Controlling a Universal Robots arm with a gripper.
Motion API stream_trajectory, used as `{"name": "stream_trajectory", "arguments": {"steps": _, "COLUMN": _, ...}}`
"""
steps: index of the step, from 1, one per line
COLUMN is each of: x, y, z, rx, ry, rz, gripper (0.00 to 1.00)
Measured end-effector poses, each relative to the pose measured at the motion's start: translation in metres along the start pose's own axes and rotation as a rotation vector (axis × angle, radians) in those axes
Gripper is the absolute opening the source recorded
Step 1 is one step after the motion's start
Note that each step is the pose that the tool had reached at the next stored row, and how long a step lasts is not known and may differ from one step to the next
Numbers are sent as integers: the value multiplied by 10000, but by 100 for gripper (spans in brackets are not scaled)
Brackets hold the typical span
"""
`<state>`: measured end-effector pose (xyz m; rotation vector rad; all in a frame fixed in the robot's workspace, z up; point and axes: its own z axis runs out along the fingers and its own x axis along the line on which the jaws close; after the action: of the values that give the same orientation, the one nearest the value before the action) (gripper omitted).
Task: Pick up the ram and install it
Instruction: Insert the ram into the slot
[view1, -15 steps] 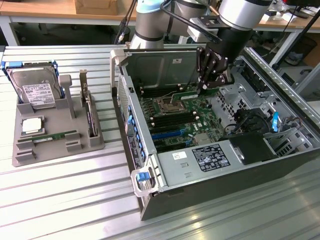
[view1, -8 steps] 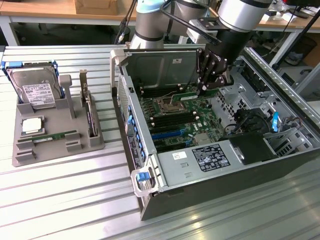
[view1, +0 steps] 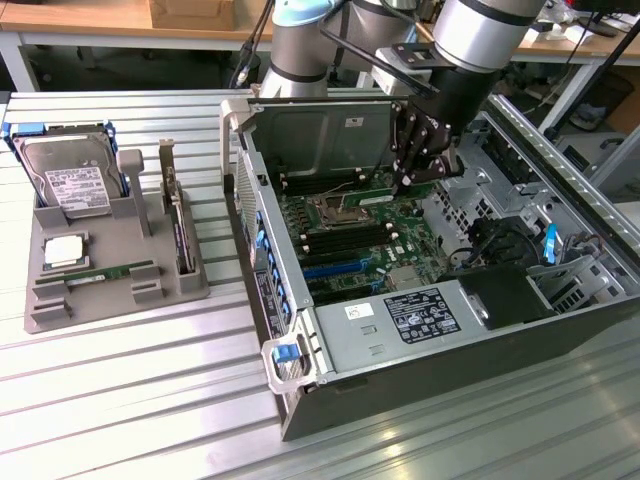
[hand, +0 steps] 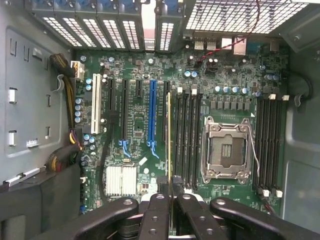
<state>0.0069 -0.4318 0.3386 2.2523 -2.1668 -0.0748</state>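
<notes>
While the arm hangs over the open computer case (view1: 420, 392), the gripper (view1: 404, 183) sits low inside it, above the motherboard (view1: 352, 232). Its fingers (hand: 156, 212) are pressed together on the ram (view1: 423, 189), a narrow green stick held by its long upper edge with its length roughly level above the board. In the wrist view the ram (hand: 169, 130) appears edge-on as a thin pale line running out from between the black fingers. It lies parallel to the black memory slots (hand: 187, 135), just beside the outermost one, on the side away from the empty CPU socket (hand: 225, 150). Whether its lower edge touches the board or a slot cannot be told.

In the exterior view, the gripper stands just to the right of the CPU socket (view1: 333, 208). A power supply (view1: 425, 318) with a white label fills the near corner of the case.

Well apart, at the exterior view's left, a gray tray (view1: 50, 312) rests on the slatted metal table (view1: 130, 410). It carries a second ram stick (view1: 110, 272) lying flat, a square processor chip (view1: 62, 252), a hard drive (view1: 75, 180) and an upright expansion card (view1: 181, 228).
</notes>
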Motion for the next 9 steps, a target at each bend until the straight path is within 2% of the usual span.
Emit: {"name": "stream_trajectory", "arguments": {"steps": 9, "x": 2, "y": -3, "z": 77, "rx": 0, "ry": 0, "rz": 0, "gripper": 12}}
